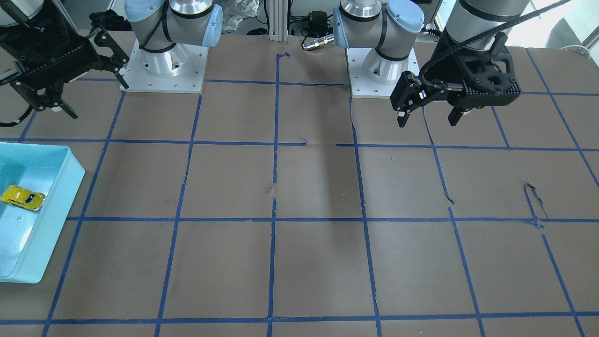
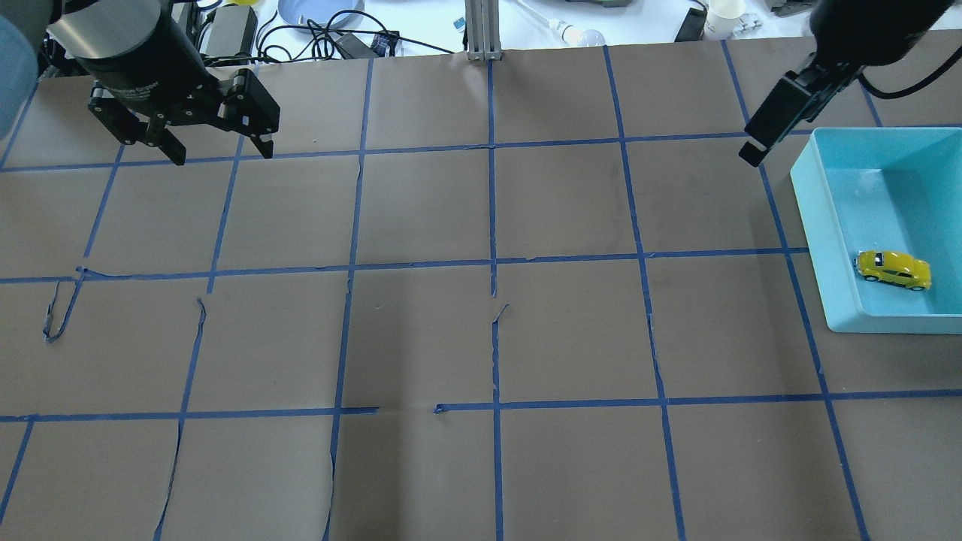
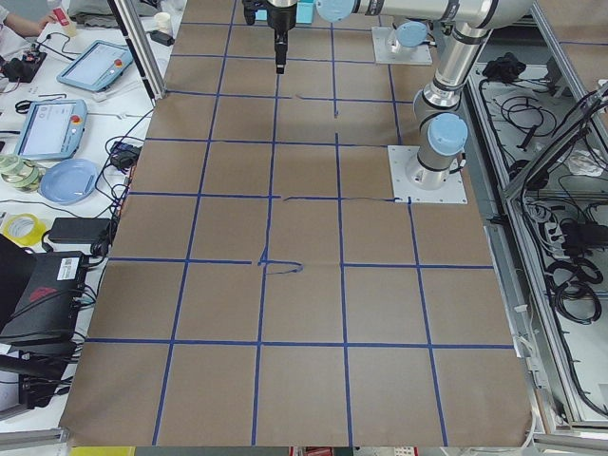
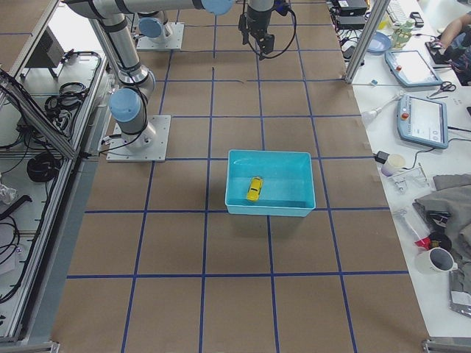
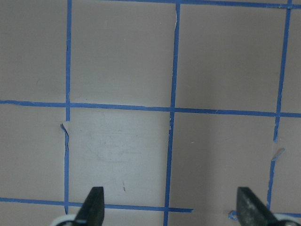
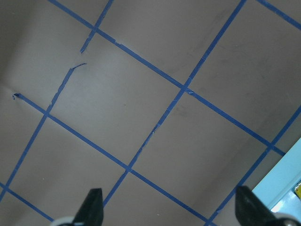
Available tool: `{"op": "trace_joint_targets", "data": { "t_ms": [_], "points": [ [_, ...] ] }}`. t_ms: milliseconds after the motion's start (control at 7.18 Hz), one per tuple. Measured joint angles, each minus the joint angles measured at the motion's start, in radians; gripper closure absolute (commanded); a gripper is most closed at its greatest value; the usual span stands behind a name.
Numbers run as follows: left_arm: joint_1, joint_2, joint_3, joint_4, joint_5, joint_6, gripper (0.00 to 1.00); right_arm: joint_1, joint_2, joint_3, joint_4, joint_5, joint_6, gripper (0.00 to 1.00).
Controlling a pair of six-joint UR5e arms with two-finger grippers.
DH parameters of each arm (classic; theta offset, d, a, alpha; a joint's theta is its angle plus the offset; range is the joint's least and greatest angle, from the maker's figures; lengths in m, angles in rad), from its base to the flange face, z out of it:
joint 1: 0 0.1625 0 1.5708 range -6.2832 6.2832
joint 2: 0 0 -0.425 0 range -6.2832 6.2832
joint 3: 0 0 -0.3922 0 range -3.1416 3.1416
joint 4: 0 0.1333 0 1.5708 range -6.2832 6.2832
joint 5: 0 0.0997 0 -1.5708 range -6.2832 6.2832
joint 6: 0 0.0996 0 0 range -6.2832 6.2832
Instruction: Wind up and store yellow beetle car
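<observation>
The yellow beetle car (image 1: 23,198) lies on its wheels inside a light teal bin (image 1: 75,168) at the table's right end. It also shows in the overhead view (image 2: 893,270) and in the exterior right view (image 4: 255,188). My right gripper (image 1: 96,98) hangs open and empty above the table, beyond the bin's far corner and apart from it (image 2: 751,154). Its wrist view (image 6: 170,202) shows both fingertips spread over bare paper, with a bin corner (image 6: 282,193) at the lower right. My left gripper (image 2: 222,155) is open and empty over the far left of the table (image 5: 170,202).
Brown paper with a blue tape grid covers the table, and the tape is torn in places (image 2: 60,315). The two arm bases (image 1: 166,70) (image 1: 381,70) stand on the robot's side. Cables, a plate and cups (image 2: 323,15) lie beyond the far edge.
</observation>
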Motion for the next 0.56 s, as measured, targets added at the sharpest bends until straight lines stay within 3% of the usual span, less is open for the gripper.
{"op": "trace_joint_targets", "data": {
  "t_ms": [557],
  "points": [
    [0.0,0.0,0.0,0.0,-0.001,0.0,0.0,0.116,0.025,0.007,-0.08,-0.062,0.518,0.0]
  ]
}}
